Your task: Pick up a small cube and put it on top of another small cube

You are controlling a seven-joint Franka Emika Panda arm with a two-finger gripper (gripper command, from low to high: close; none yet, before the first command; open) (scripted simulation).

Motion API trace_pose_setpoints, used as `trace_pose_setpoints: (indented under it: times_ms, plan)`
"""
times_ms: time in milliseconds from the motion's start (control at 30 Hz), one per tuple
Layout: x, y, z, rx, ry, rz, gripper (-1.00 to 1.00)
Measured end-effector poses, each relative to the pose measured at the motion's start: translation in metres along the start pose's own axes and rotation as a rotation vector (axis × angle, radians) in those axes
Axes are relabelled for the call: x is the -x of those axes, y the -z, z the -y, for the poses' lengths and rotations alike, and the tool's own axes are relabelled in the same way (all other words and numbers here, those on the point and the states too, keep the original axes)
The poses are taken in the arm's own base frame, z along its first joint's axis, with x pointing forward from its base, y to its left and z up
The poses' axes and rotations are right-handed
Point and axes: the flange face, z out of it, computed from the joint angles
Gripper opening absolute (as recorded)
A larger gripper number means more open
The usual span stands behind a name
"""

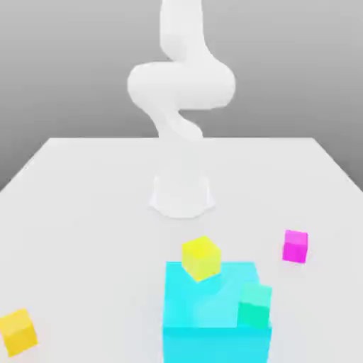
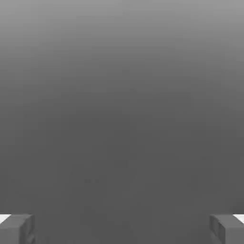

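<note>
Magenta cube at right on the table, gripper spread wide.
Nearest, a big cyan block stands around the middle of the table, its near face cut off by the exterior view's lower edge; a yellow-orange cube sits tilted well to its left. On the block's top, a teal-green cube rests at the near right corner, and a yellow cube by the far edge. The magenta cube lies on the table to the block's right, a little farther back, apart from it. The gripper holds its two fingers well apart; its place relative to the magenta cube is hard to tell. Farthest, the white arm rises from its base, its upper part cut off.
</note>
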Motion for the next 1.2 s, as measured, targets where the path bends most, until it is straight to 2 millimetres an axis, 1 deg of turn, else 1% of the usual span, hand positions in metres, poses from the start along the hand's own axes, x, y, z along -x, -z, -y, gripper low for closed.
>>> trace_pose_setpoints:
  times_ms: [133,267,400,500,600,733,833,967,1033,1200]
  plan:
    - [0.046,-0.073,0.013,0.006,0.132,0.137,0.0]
    - [0.106,-0.133,0.019,0.017,0.269,0.261,0.0]
    - [0.176,-0.182,0.018,0.032,0.415,0.377,0.0]
    - [0.232,-0.211,0.01,0.046,0.53,0.458,0.0]
    - [0.288,-0.233,-0.005,0.061,0.648,0.533,0.0]
    - [0.359,-0.252,-0.035,0.086,0.812,0.624,0.0]
    - [0.408,-0.259,-0.064,0.107,0.939,0.685,0.0]
    - [0.463,-0.262,-0.109,0.136,1.113,0.754,0.0]
    - [0.476,-0.27,-0.12,0.139,1.145,0.764,0.0]
    - [0.495,-0.3,-0.141,0.14,1.147,0.768,0.0]
